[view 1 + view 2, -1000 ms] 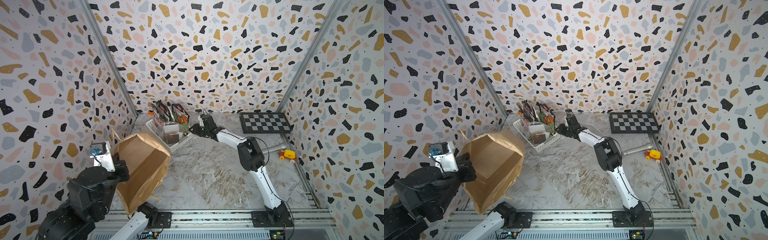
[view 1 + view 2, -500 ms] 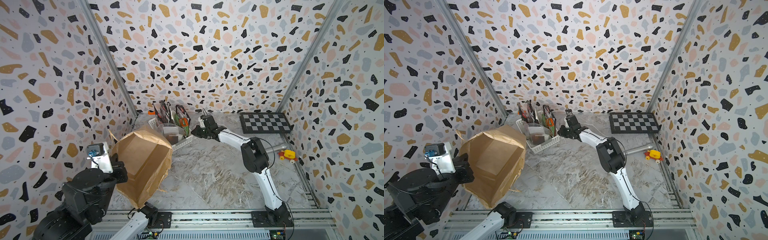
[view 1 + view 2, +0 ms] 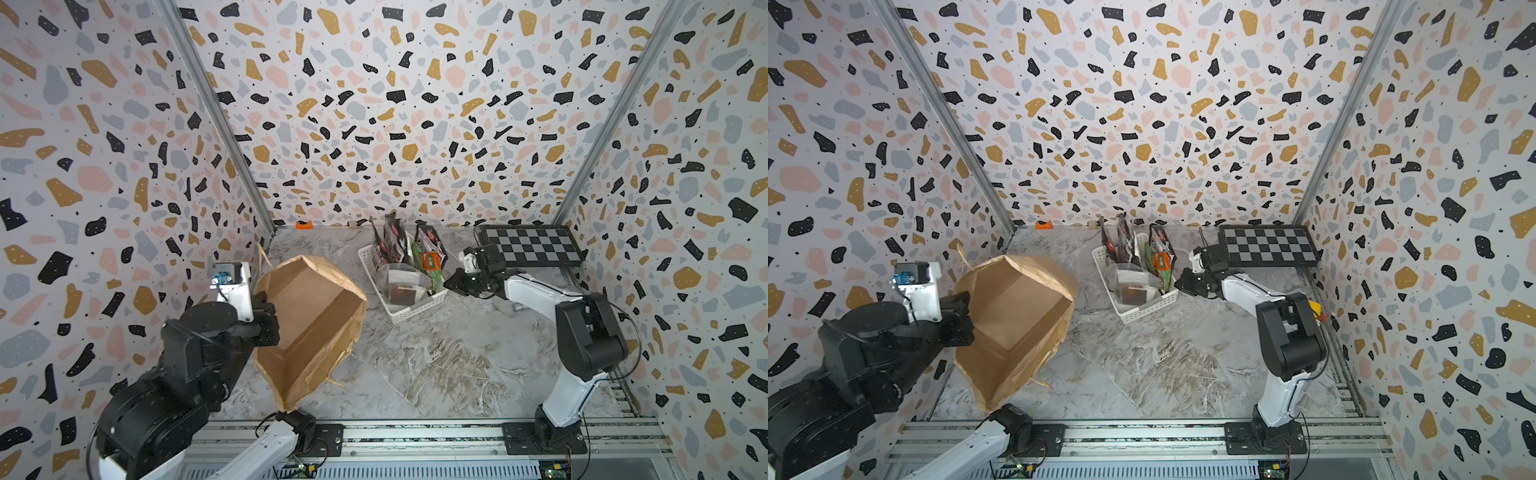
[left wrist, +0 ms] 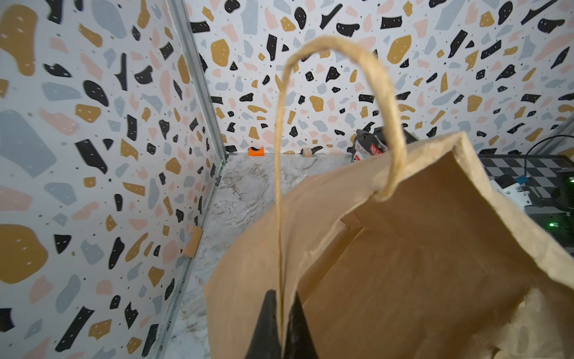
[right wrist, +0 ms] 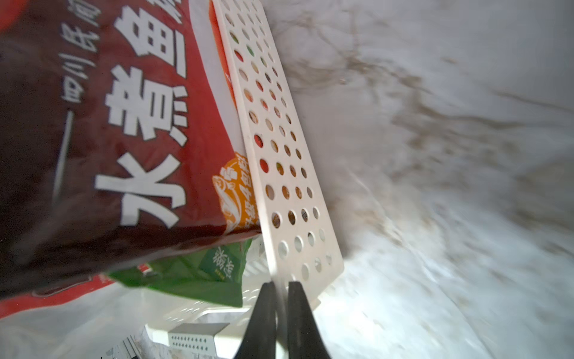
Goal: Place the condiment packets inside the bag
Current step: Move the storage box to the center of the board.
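**While the left gripper holds the bag, the right gripper pinches the basket**

As both top views show, the brown paper bag is on the left part of the marble table, tilted, with its open mouth turned up toward the camera. Its inside looks bare as far as one can see. The left gripper is at the bag's left rim. In the left wrist view its two black fingers are pressed together on the paper edge, just where the twine handle runs down between them.

The condiment packets are all in the white basket, which is near the bag but does not touch it. The large dark ones with red logos stand upright at the far end. A green-orange packet leans beside them, and a clear packet with brown contents lies at the near end.

The right gripper is at the basket's right side. In the right wrist view its fingers stand close together with the thin perforated wall between them, so it pinches the basket and not a packet. A dark red packet with white Chinese letters and a green one are just behind this wall.

A checkerboard lies at the far right corner, behind the right arm.
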